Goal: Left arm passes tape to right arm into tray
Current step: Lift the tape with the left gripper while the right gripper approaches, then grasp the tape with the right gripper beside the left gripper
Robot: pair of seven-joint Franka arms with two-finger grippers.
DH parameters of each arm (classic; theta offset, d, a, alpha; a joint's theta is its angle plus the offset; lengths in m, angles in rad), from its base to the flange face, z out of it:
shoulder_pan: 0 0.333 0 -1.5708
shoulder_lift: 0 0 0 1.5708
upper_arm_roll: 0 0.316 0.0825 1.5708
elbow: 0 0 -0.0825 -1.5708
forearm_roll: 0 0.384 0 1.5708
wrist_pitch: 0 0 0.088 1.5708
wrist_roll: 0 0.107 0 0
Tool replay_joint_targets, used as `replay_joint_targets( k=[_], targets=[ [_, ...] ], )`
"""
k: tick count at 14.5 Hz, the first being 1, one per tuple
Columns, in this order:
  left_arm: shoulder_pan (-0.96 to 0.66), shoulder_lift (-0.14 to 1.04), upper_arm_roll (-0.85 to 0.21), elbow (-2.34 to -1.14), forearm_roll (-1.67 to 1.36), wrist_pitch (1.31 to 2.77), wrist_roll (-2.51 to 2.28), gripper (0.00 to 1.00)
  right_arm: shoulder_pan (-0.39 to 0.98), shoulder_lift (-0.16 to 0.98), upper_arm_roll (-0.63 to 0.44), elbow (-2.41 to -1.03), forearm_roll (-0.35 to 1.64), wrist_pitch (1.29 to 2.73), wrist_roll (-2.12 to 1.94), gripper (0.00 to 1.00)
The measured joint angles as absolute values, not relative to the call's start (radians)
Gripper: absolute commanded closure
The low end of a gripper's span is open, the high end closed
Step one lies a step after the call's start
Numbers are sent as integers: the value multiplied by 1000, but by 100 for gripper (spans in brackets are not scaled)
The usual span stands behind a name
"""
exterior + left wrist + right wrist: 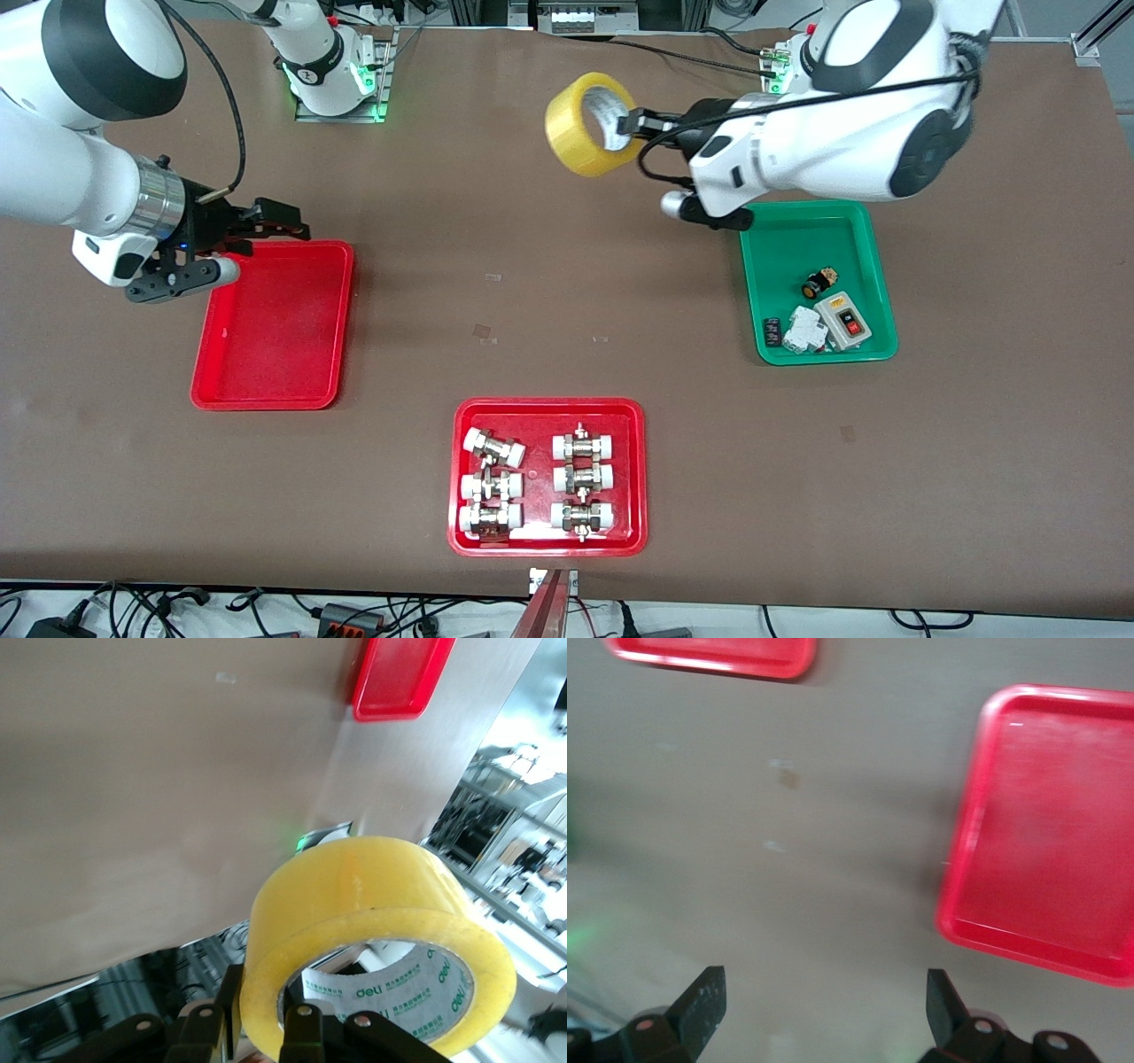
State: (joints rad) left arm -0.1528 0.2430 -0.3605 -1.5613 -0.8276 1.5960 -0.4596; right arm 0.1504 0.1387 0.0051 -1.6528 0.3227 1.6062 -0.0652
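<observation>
Over brown table (532, 292), left pincer (634, 124) grips "deli"-printed tape (592, 124); right pincer (257, 232) wide open, empty.

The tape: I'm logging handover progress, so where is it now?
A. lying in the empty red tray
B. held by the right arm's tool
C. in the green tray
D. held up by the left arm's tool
D: the left tool grips the tape in the air over the table, while the right tool is open.

1. "deli" brand, green print, is read repeatedly on pale inner core of the tape (381, 930), left wrist view.
2. Small char. beside logo: not legible.
3. No other text is legible elsewhere.
</observation>
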Motion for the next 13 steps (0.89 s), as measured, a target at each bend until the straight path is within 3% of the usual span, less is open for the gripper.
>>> replay_joint_targets(
  k=[3, 9, 13],
  targets=[
    [-199, 261, -361, -1557, -831, 1686, -489, 100, 189, 139, 8, -1631, 471, 1606, -65, 0],
    [-202, 262, -358, -1553, -831, 1688, -490, 100, 283, 156, 10, -1612, 775, 1700, -30, 0],
    [-202, 262, -357, -1552, -831, 1688, -490, 100, 377, 165, 11, -1582, 829, 1789, 153, 0]
  ],
)
